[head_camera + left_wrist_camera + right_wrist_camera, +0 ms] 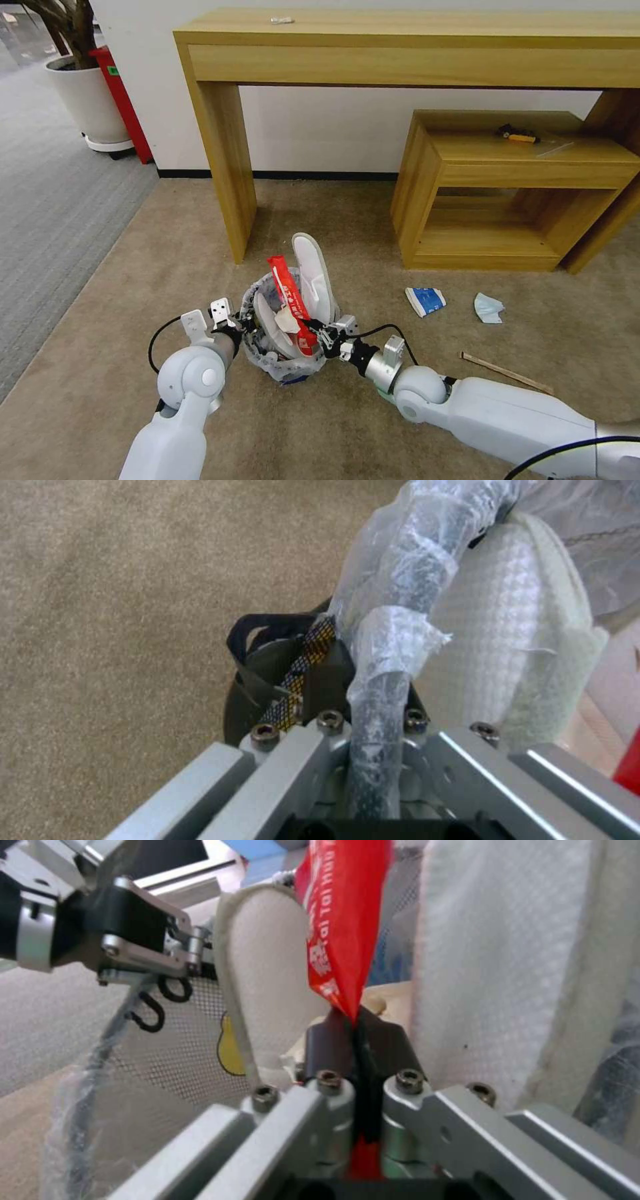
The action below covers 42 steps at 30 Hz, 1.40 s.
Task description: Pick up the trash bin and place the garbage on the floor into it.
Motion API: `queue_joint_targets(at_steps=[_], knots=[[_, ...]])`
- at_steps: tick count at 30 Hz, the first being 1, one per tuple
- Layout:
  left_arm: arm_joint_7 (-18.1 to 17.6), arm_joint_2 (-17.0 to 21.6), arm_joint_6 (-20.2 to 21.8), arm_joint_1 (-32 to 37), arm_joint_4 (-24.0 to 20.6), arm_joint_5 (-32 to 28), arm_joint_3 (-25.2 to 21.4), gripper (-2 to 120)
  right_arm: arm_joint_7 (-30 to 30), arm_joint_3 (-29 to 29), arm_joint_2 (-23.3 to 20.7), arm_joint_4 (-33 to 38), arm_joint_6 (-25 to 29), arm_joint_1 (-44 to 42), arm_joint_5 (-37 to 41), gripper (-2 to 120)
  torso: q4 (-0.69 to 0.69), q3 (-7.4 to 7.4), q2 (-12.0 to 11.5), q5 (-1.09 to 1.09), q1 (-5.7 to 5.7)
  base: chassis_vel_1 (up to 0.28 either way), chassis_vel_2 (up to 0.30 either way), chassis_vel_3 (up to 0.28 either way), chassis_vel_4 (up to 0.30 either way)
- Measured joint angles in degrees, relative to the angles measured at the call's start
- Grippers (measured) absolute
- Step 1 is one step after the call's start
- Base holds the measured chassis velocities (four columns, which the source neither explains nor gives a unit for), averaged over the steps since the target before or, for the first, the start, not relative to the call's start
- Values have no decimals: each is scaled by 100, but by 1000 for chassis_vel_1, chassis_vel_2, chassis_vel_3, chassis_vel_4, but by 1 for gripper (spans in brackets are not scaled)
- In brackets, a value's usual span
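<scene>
Both grippers at trash bin [283,360], left gripper [244,325] clamping rim, right gripper [325,333] pinching red wrapper [291,301]

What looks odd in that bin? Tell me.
The small light grey trash bin is overfull: a white slipper and long red snack wrapper jut above its rim, the wrapper pinched in the right pincer.

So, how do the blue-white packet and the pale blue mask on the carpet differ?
The blue-white packet is boxy, deep blue with white; the pale blue mask is soft, crumpled and one pale colour. The packet lies nearer the trash bin than the mask. Both lie on the beige carpet, outside the bin.
</scene>
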Motion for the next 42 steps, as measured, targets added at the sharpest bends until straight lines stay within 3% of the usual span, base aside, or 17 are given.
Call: queue_joint_targets(at_steps=[16, 18, 25, 31, 42], knots=[[2, 1, -17, -142, 309, -55, -47, 0, 95, 2, -221, 631, -126, 53, 9, 62, 0, 0, 1, 0, 0, 0, 0, 0, 0], [-13, -6, -23, -162, 352, -62, -47, 0, 154, 78, -268, 788, -156, 68, 16, 74, -1, 0, 0, 0, 0, 0, 0, 0, 0], [-34, -19, -28, -146, 369, -58, -14, 0, 457, 568, -344, 1138, -286, 85, 153, 96, 0, 0, 0, 0, 0, 0, 0, 0, 0], [-45, 0, -28, -62, 313, -31, 8, 0, 800, 1130, -560, 1278, -481, 22, 382, 100, 0, 0, 0, 0, 0, 0, 0, 0, 0], [-36, 125, -35, 58, 217, -16, -37, 0, 1178, 2440, -1732, 1009, -245, -709, -198, 100, -3, 0, 0, 1, 0, 0, 0, 0, 0]])
